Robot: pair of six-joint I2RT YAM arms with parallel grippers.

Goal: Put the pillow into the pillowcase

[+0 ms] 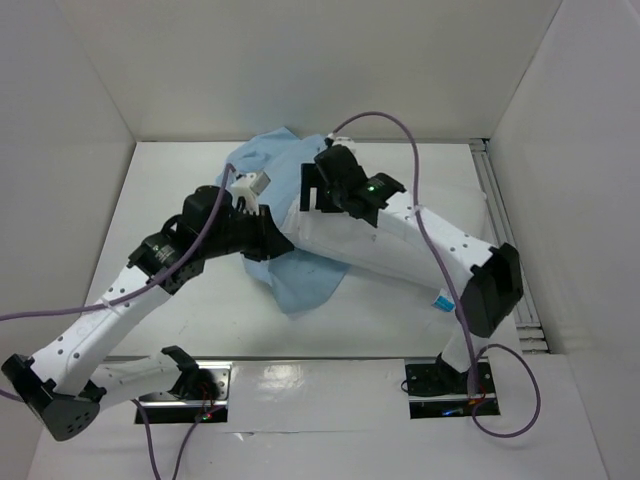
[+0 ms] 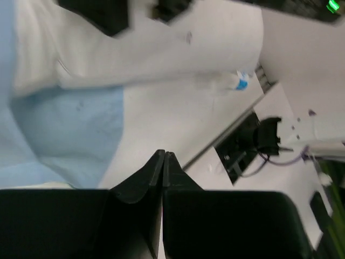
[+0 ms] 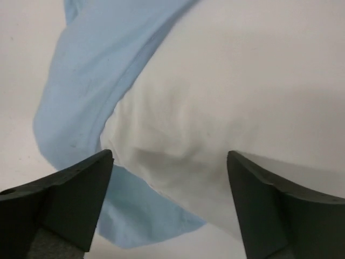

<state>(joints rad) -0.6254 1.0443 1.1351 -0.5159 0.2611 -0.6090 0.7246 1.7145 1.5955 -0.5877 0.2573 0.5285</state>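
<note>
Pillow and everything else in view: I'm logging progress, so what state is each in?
pillow, mostly bare, one end lying on the pillowcase.
pillowcase, crumpled, partly under the pillow.
left gripper, shut, nothing between its fingers.
right gripper, open above the pillow.

There's the pillowcase [image 3: 81, 91]: thin, matt blue cloth, softly creased. The pillow [image 3: 242, 81] shows smooth white fabric, and the bench [image 1: 390, 320] is faintly glossy.
</note>
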